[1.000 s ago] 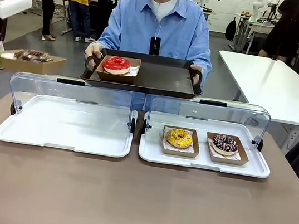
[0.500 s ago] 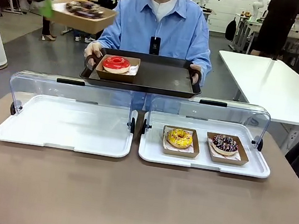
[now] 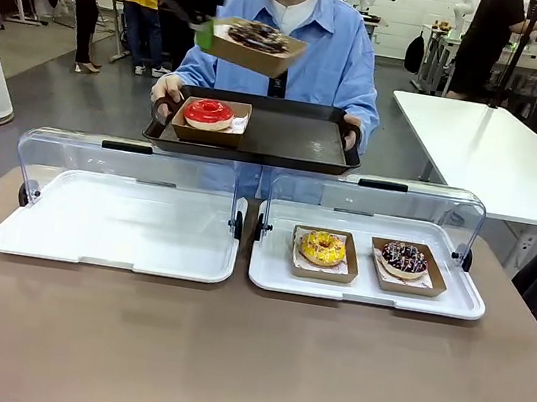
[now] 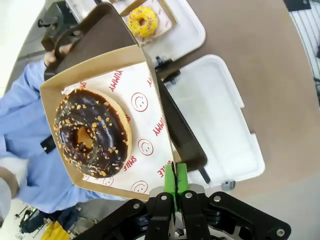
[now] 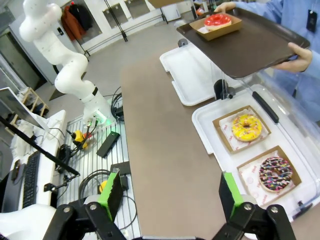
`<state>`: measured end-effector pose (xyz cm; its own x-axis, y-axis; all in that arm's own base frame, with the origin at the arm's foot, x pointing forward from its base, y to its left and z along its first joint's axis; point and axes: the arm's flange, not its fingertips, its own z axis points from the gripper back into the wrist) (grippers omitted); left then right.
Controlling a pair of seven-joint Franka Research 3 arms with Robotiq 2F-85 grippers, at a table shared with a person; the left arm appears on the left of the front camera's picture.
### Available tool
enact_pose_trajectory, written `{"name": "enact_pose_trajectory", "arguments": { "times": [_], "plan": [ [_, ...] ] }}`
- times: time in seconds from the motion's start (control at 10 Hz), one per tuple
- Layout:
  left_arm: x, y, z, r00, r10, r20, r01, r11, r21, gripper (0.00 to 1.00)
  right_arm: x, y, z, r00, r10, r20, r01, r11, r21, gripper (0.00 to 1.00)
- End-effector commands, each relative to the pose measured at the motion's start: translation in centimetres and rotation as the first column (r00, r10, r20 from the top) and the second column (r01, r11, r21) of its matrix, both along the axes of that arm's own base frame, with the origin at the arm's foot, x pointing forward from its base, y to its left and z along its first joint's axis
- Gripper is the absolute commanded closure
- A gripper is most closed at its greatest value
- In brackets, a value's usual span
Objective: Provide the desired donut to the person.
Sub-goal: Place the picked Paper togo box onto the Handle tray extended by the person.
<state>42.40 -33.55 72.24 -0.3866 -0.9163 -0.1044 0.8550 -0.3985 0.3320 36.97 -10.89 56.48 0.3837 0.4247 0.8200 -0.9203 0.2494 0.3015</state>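
Brown tabletop (image 3: 245,359) with two white display trays. Person (image 3: 291,53) holding dark tray (image 3: 288,138) carrying red donut (image 3: 209,112). Left gripper (image 4: 175,181) clamped on chocolate donut box (image 3: 255,44) rim, above tray. Right gripper (image 5: 170,192) spread wide, empty.

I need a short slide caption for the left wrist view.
Left gripper pinching a cardboard tray with a chocolate donut above the person's dark tray.

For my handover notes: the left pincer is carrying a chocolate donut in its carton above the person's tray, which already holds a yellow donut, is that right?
Not quite. The donut already on the tray is red, as the front view shows; the yellow donut sits in the right display case. The rest holds: the left pincer carries the chocolate donut in its carton above the tray.
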Motion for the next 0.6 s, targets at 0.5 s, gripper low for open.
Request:
{"name": "enact_pose_trajectory", "arguments": {
  "times": [0.5],
  "plan": [
    [6.7,-8.5,-6.9,0.991,0.132,-0.014,-0.131,0.989,0.071,0.99,0.0,0.1,0.0,1.0,0.01,0.011,-0.01,1.0,0.017,0.0]
  ]
}}
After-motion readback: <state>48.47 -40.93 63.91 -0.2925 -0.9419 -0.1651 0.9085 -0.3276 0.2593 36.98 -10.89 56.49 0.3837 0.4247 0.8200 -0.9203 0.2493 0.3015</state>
